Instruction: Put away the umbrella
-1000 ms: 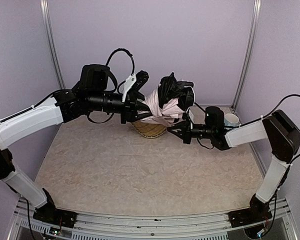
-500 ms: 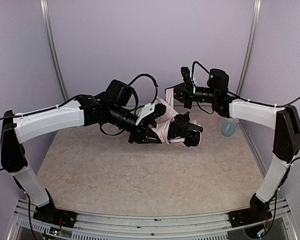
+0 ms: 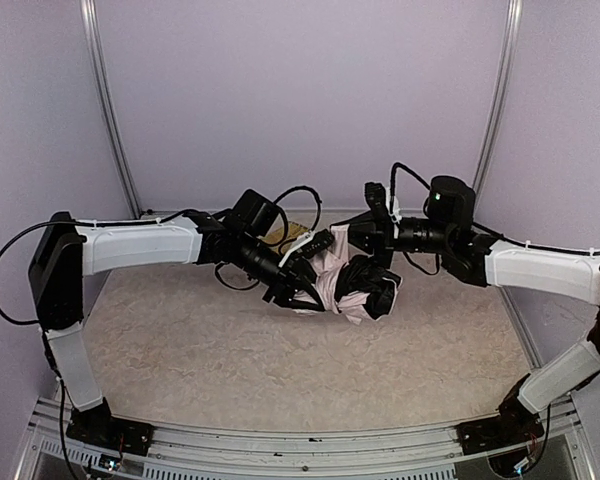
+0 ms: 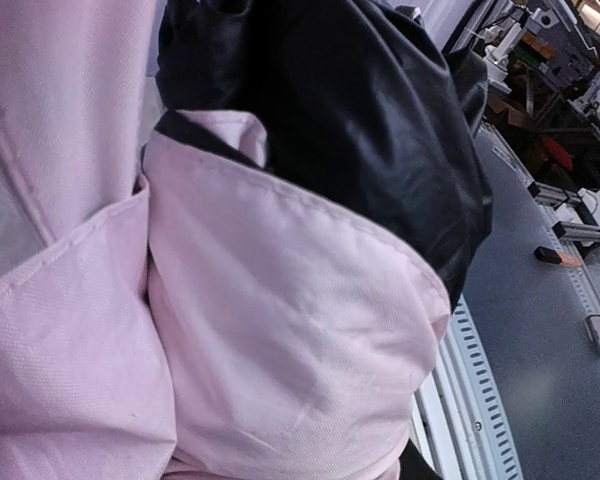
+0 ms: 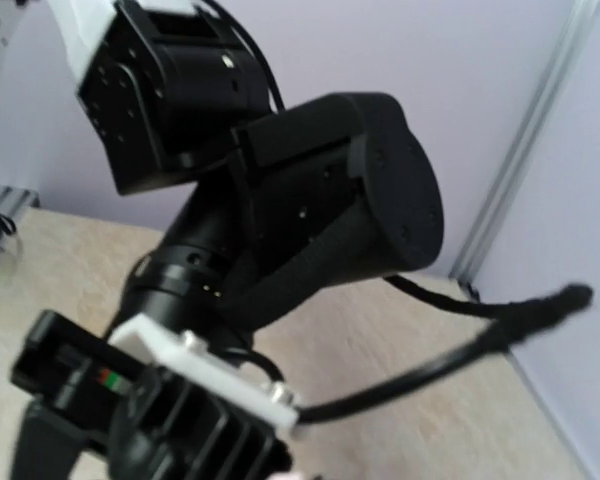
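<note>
The umbrella (image 3: pixel 348 287) is a folded bundle of pale pink fabric with black underside, held low over the middle of the table. My left gripper (image 3: pixel 302 284) is pressed into its left side and grips the fabric. The left wrist view is filled with pink canopy (image 4: pixel 280 300) and black lining (image 4: pixel 360 130); my own fingers are hidden there. My right gripper (image 3: pixel 368 238) sits just above the umbrella's black part, and I cannot see how its jaws stand. The right wrist view shows the left arm's black wrist (image 5: pixel 310 190) and gripper. Handle and shaft are hidden.
The woven bamboo tray (image 3: pixel 283 238) lies at the back of the table, mostly behind my left arm. The beige tabletop (image 3: pixel 230 350) runs to the metal front rail (image 3: pixel 300 440). Purple walls and corner posts close the back and sides.
The left arm has come down and the right arm has gone up, closer together. The left gripper carried the umbrella slightly right and lower; the right gripper rose to just over its black part.
</note>
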### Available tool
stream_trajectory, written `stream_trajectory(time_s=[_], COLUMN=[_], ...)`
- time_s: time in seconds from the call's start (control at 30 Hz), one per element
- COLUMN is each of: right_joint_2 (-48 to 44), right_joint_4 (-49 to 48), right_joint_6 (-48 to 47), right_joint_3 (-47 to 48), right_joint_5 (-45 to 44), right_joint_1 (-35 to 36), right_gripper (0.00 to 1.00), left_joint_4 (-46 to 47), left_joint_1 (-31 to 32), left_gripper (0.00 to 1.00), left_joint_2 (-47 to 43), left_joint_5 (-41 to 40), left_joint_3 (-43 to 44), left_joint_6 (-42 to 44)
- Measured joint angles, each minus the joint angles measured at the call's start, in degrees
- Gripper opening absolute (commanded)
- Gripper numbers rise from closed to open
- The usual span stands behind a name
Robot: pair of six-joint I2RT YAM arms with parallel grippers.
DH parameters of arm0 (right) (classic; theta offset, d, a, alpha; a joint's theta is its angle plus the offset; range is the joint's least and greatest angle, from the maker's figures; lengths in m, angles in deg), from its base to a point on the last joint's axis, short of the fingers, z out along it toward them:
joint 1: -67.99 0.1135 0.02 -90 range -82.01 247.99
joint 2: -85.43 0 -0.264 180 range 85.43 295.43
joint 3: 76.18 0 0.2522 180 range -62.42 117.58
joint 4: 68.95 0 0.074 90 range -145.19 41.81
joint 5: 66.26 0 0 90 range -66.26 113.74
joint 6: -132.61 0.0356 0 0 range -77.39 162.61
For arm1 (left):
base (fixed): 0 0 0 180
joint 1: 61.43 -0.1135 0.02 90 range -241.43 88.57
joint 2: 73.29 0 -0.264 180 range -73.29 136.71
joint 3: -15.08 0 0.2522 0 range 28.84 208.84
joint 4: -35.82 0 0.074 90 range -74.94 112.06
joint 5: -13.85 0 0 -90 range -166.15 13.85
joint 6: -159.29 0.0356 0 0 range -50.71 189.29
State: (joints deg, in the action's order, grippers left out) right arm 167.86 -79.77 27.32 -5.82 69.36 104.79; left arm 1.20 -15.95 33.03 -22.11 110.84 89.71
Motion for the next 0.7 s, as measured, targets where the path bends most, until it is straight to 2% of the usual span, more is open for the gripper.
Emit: stream_trajectory(time_s=[0.33,0.53,0.7], right_joint_2=[-2.56,-5.73,-5.29], right_joint_4=[0.81,-1.79,-4.90], right_joint_6=[-6.14,-4.42,-5.70], right_joint_3=[-5.92,-14.05,-20.22], right_joint_5=[-12.37,-12.13,-14.84], right_joint_1=[4.76,6.45,6.58], right_gripper=[0.00,0.00,0.00], left_joint_4=[4.00,7.43,8.59], left_joint_1=[-0.13,-1.22,-2.56], left_gripper=[0.00,0.00,0.00], left_joint_2=[2.58,2.34,6.38], left_joint_5=[7.19,3.54,3.08], left_joint_3=[-4.50,-7.72,-8.13], left_joint_6=[-5.46,-9.33,-11.19])
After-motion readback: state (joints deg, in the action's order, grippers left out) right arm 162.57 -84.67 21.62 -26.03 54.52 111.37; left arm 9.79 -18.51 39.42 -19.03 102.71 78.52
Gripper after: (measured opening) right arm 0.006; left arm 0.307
